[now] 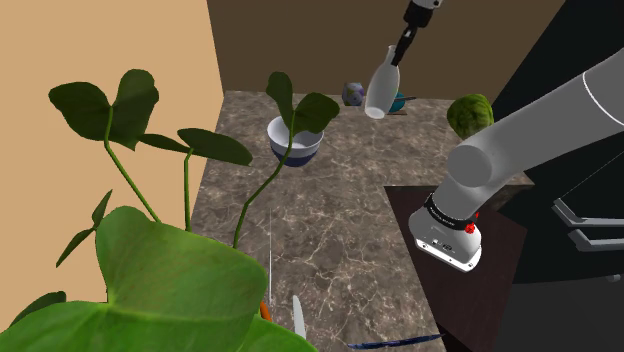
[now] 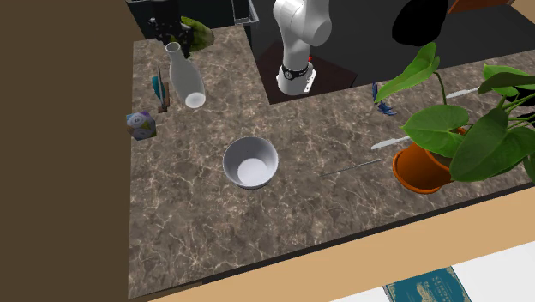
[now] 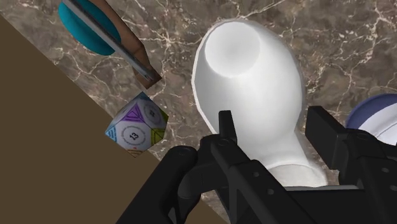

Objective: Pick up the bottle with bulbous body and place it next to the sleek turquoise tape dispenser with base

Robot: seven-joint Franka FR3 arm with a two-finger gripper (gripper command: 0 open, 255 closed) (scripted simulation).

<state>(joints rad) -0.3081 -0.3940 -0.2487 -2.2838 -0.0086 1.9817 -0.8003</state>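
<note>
- We are clasping the white bulbous-bodied bottle (image 1: 379, 88) (image 2: 185, 80) (image 3: 253, 95) by its narrow neck in the black two-finger pincer (image 1: 398, 54) (image 3: 273, 132), so the pick-up is looking done.
- We are holding it tilted, apparently clear of the brown marbled table (image 1: 330, 235), in the shoulder view's upper middle.
- The turquoise tape dispenser (image 1: 401, 101) (image 2: 158, 89) (image 3: 94, 28) with its brown base is sitting just beside the bottle, by the wall, with a many-coloured numbered die (image 3: 136, 125) lying near.
- We are judging that lowering, standing it upright and letting go are remaining.

White bottle (image 3: 248, 95); turquoise tape dispenser (image 3: 89, 28); black fingers (image 3: 324, 130); brown white-veined counter (image 3: 343, 38); multicoloured die (image 3: 135, 126)
</note>
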